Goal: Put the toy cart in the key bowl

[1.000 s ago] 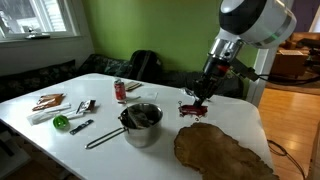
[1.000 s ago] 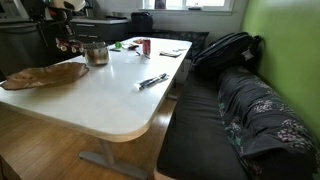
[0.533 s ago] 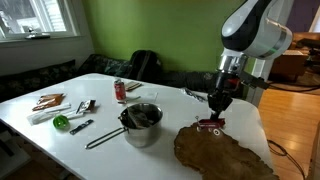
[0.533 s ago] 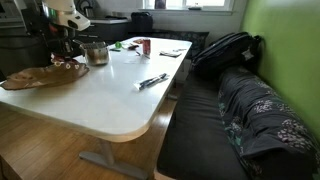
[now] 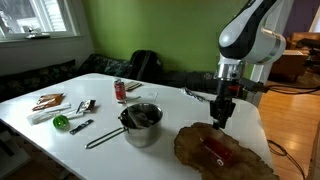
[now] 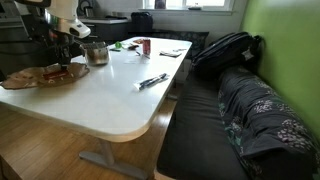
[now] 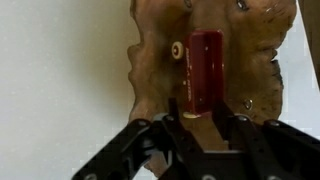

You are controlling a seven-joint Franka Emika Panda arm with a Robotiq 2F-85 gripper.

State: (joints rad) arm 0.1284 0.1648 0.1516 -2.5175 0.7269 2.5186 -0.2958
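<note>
The small red toy cart point(image 5: 214, 148) lies in the brown wavy-edged key bowl point(image 5: 240, 165) at the table's near corner. In the wrist view the cart point(image 7: 204, 70) rests on the bowl point(image 7: 155, 50) just beyond my fingertips. My gripper point(image 5: 220, 118) hangs open just above the bowl's back edge, apart from the cart; its fingers point(image 7: 200, 125) stand either side of the cart's near end with a gap. In an exterior view the bowl point(image 6: 30, 77) lies below the gripper point(image 6: 68, 52), and the red cart can be seen lying in it.
A steel pot point(image 5: 142, 122) with a long handle stands left of the bowl. A red drink can point(image 5: 120, 91), a green object point(image 5: 61, 122), tools and papers lie further left. The table edge point(image 5: 262, 130) runs close to the bowl. A backpack point(image 6: 225, 50) sits on the bench.
The gripper carried the red cart from the table over the bowl, went down and let it go. The cart now lies in the bowl.
</note>
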